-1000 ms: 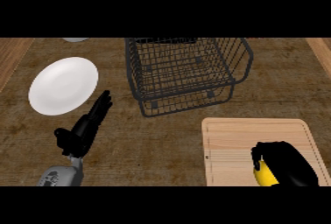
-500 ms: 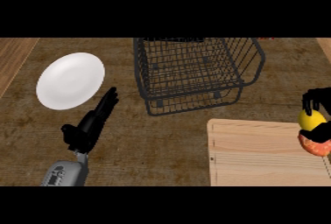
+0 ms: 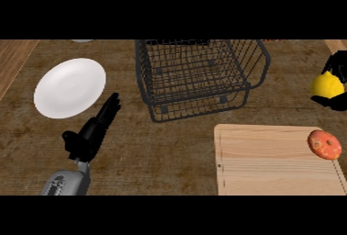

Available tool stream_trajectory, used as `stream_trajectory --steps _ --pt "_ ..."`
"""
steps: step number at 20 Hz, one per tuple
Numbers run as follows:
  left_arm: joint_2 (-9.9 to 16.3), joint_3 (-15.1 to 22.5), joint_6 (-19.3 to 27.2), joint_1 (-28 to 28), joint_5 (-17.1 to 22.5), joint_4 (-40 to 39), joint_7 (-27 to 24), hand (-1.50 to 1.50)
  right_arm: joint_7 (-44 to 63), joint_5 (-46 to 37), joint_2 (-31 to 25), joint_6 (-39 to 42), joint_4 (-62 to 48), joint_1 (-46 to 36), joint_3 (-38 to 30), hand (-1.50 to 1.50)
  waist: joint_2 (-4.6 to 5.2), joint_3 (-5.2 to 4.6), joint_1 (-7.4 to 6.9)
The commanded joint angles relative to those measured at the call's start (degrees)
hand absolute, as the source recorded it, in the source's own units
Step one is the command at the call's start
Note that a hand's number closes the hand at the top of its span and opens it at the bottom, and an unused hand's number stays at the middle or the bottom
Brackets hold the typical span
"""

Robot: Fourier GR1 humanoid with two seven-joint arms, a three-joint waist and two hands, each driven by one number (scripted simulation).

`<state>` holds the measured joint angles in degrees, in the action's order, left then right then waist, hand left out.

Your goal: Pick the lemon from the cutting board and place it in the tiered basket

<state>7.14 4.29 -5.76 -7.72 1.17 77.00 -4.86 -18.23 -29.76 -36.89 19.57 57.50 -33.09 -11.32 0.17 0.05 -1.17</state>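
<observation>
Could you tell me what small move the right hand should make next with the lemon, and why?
Probably carry it left, over the tiered basket. The right hand is curled round the lemon at the view's right edge, clear of the cutting board but outside the basket's wire rim.

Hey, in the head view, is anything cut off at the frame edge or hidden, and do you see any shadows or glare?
Head view: the right robot hand holding the lemon is clipped by the right edge; the orange fruit on the cutting board also sits near that edge. Lighting is flat, without glare on the white plate; the wire basket casts no distinct shadow.
</observation>
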Motion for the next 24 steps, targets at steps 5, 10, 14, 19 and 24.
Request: stream_trajectory --steps 5,10,14,19,24 --pt "-1.92 -0.29 0.79 -1.35 -0.11 -1.44 0.75 0.00 9.04 5.20 2.79 6.99 1.63 -14.86 -0.95 1.50 -0.15 -0.09 0.68" --pt "0.16 -1.94 -0.92 0.03 0.33 -2.05 -1.93 0.00 23.63 8.92 7.24 10.05 5.70 -23.74 -1.24 1.50 -0.31 -0.13 0.88" --pt "-1.48 0.05 0.09 1.33 -1.14 -0.78 -1.62 0.00 31.06 7.48 10.42 8.79 0.63 -33.31 0.58 1.50 -0.15 -0.11 0.17" --pt "-0.01 -0.93 -0.92 0.69 -0.32 1.44 1.64 0.00 36.36 6.61 17.01 5.10 -3.89 -39.82 2.17 1.50 -0.06 -0.10 -0.10" --pt "-1.55 -0.38 0.44 -0.71 -1.70 0.28 0.87 0.00 34.90 4.69 21.87 2.37 -8.77 -41.92 4.60 1.50 -0.03 -0.08 0.15"
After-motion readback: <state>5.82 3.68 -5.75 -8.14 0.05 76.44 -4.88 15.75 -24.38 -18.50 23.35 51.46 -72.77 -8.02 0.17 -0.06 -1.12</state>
